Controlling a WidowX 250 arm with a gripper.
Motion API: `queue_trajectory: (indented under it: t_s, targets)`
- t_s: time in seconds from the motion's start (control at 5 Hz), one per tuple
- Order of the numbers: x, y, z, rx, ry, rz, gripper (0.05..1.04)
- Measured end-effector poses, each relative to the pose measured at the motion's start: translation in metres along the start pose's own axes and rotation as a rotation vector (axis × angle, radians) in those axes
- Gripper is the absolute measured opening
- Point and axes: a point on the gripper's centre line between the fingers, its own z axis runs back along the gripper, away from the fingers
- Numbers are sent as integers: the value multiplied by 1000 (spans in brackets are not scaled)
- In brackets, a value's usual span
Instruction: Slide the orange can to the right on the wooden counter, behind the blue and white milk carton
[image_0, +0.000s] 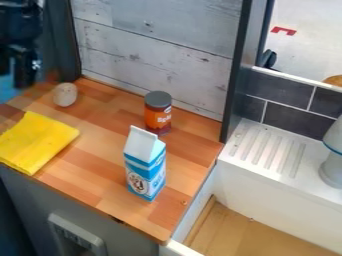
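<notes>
The black metal gripper hangs by the wooden tabletop's left edge, nearest the off-white egg-shaped object near the back left corner; its opening and any hold cannot be told. A yellow cloth reaches the front edge; 1 blue-and-white carton stands towards the right.

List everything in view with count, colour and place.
Carton: 1, blue and white, upright on the counter, in front of the can
Can: 1, orange-red with grey lid, upright by the plank wall
Rounded object: 1, off-white, counter's far left
Cloth: 1, yellow, counter's left
Counter: 1, wood-brown, left and centre
Plank wall: 1, pale grey, behind counter
Sink: 1, white, right
Tiles: several, dark grey, behind sink
Gripper: 1, black, upper left
</notes>
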Motion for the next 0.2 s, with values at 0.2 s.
queue_trajectory:
  t_s: [0.2]
  targets:
    - [-17,7,-4,-7,-20,-4,1008]
